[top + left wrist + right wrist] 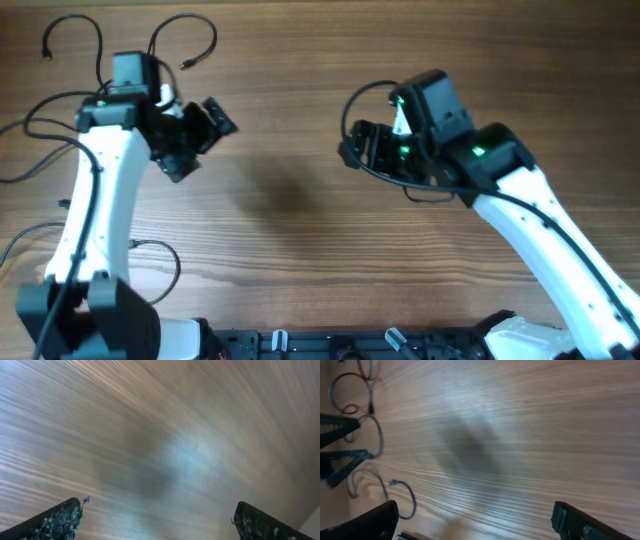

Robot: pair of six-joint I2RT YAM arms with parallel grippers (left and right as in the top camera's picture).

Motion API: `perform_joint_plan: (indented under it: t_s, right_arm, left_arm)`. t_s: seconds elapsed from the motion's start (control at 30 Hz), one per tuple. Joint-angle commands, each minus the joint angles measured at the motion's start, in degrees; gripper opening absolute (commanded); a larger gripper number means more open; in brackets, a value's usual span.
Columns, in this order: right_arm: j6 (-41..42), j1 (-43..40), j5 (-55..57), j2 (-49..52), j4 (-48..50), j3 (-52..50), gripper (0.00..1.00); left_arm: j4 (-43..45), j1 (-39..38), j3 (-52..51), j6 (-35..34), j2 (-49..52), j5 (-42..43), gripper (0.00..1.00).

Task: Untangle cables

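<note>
The cables lie as loose thin black strands on the left of the wooden table: two arcs at the far left (pixel 75 28) (pixel 188 32), a wavy strand by the left edge (pixel 40 135) and a loop at the near left (pixel 165 262). The right wrist view shows them too, as a loop (pixel 350 380) and a curl with a small plug (pixel 405 495). My left gripper (pixel 203 138) is open and empty over bare wood (pixel 157 507). My right gripper (pixel 350 148) is open and empty, facing left (pixel 475 510). Neither touches a cable.
A thin black wire (pixel 365 98) loops around the right wrist; I cannot tell whether it belongs to the arm. The left gripper's fingers (pixel 337 445) show at the left edge of the right wrist view. Arm bases stand along the near edge (pixel 300 345).
</note>
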Motion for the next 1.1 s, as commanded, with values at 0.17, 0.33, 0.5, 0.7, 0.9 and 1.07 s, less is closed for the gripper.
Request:
perform_joint_plan:
  t_s: [0.17,0.33,0.5,0.7,0.9,1.07]
  right_arm:
    - [0.17,-0.02,9.22,-11.78,-7.45,0.42,1.00]
    - [0.46,0.85,13.33,-16.61,-12.81,0.04,1.00]
    - [2.45,4.20,18.47,-22.12,-14.69,-1.03,1.00]
    - [3.87,7.39,23.02,-29.97,-11.13,-9.92,1.00]
    - [6.43,7.39,22.43,-31.61,-4.96,-17.27,1.00]
    - [6.43,7.39,22.43,-29.18,0.17,-17.29,1.00]
  left_arm:
    - [-1.70,-15.63,0.68,-0.17,-17.11,-6.56,1.00]
    - [-5.75,-20.00,0.63,-0.17,-23.76,-9.29,1.00]
    - [-14.67,-20.83,0.48,-2.12,-29.38,-16.83,1.00]
    - [-15.69,-20.94,-4.00,-2.73,-39.54,-17.00,1.00]
    - [-12.31,-20.92,-12.57,-3.23,-52.92,-17.18,1.00]
    - [-12.81,-20.92,-13.53,-3.21,-56.06,-17.16,1.00]
